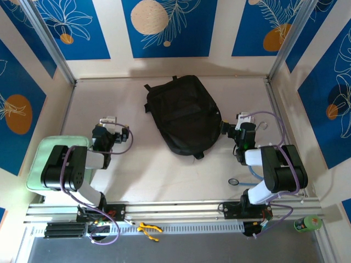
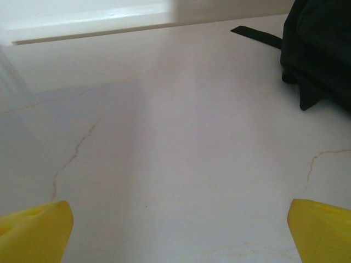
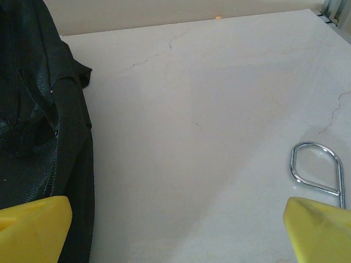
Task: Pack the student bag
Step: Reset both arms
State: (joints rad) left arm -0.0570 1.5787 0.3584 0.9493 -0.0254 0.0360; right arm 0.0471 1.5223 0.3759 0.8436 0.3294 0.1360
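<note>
Cream walls (image 1: pixel 115 27) hung with blue panels (image 1: pixel 186 33) of white leaves and orange circles enclose a pale, hairline-cracked table (image 1: pixel 142 175).

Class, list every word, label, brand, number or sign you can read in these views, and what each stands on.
None can be read.
The student bag shows no legible brand.
The green object at the near right corner is too small to read.
The blue wall panels carry only leaf and circle patterns.

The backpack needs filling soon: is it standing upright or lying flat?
Lying flat: from above, the backpack shows its whole broad face, spread on the table.
</note>
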